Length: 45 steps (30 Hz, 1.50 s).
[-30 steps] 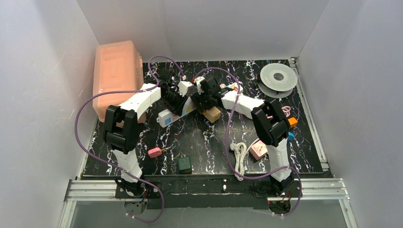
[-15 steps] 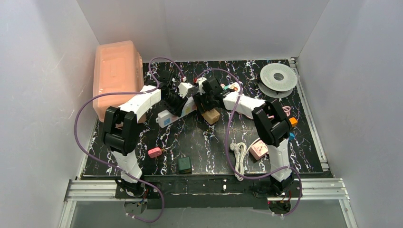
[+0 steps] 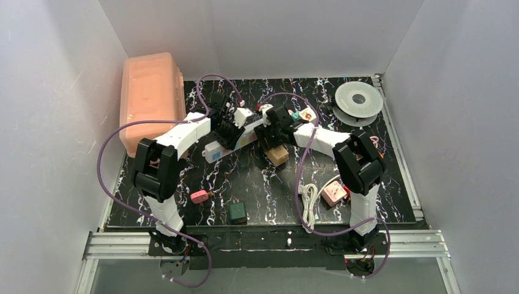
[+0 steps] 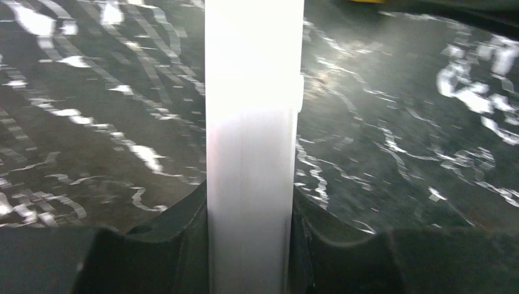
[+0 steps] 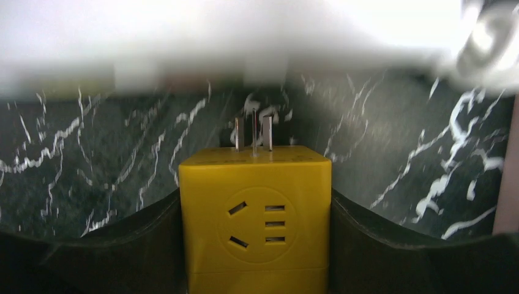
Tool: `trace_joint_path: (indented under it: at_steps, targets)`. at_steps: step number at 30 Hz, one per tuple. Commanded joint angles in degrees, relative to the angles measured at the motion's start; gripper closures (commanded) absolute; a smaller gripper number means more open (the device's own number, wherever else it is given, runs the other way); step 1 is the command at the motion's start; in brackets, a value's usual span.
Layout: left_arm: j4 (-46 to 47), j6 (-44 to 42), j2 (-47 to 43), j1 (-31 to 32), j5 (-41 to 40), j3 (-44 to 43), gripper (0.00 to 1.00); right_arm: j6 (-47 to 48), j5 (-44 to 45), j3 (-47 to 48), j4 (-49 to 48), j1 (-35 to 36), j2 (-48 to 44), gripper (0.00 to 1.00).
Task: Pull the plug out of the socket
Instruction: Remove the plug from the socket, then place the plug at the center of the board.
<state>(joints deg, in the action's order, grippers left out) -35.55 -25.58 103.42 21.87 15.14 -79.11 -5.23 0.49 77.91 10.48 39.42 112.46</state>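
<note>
Socket [image 4: 254, 153]: clamped btw L fingers [image 4: 165, 251]. Plug [image 5: 254, 214], yellow cube: gripped by R fingers [image 5: 122, 245], prongs [image 5: 253, 133] bare, out of socket, just beside it. Both over dark marbled surface [image 5: 92, 153].

White arm links [image 3: 183, 130], black joints [image 3: 153, 173], looping purple cables [image 3: 101, 156]

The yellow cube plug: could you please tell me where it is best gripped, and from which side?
Grip the yellow cube plug on its two flat side faces, coming from above, over the face with the slots. Those faces are parallel and well clear of the prongs; the right gripper holds it this way.
</note>
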Motion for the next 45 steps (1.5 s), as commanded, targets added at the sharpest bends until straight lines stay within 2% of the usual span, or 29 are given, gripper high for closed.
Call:
trace_joint_path:
  at_steps: [1,7,13,24,27,32,34,36,40,41,43,45]
  targets:
    - [8.41,1.31,0.12,-1.62,-14.23,-2.37,1.0,-0.45,-1.19,-2.65,3.85,1.15,-6.79,0.99]
    - [8.66,1.24,1.3,-0.68,-19.89,-2.37,1.0,-1.41,-0.83,-4.48,4.13,1.87,-8.8,0.99]
    - [8.84,0.85,1.67,-0.06,-20.2,-1.36,1.0,-2.98,1.15,-6.26,5.83,2.32,-12.0,0.99]
    - [13.73,-0.77,4.79,-0.09,-22.29,-1.58,1.0,-9.4,-0.07,-19.92,3.7,5.43,-23.32,0.99]
    - [13.68,-0.83,4.99,-0.06,-21.25,-2.37,0.77,-10.57,0.45,-22.31,2.05,7.65,-23.74,0.99]
    - [12.9,-1.56,2.13,-0.07,-18.57,-1.04,0.22,-10.81,2.98,-22.14,-0.42,11.2,-21.29,0.99]
    - [11.63,-2.69,0.29,-0.07,-16.68,-0.37,0.08,-10.41,3.8,-20.97,-1.11,12.2,-19.53,0.99]
    - [8.49,-3.4,-1.24,-0.07,-15.24,-0.83,0.02,-9.97,4.53,-20.1,-2.05,13.08,-18.1,0.99]
    - [1.56,-3.91,-4.93,-0.37,-10.58,-2.25,0.02,-8.8,5.35,-18.89,-4.15,15.02,-15.63,0.99]
    - [0.35,-4.03,-6.29,-0.44,-9.01,-2.32,0.02,-8.44,5.28,-18.71,-4.49,15.45,-15.08,0.94]
    - [-2.51,-4.48,-8.81,-0.5,-5.75,-2.6,0.02,-7.64,5.14,-18.51,-4.76,16.45,-14.07,0.59]
    - [-6.09,-4.94,-11.16,-0.51,-3.1,-3.34,0.02,-6.62,6.63,-18.5,-4.69,17.93,-13.52,0.37]
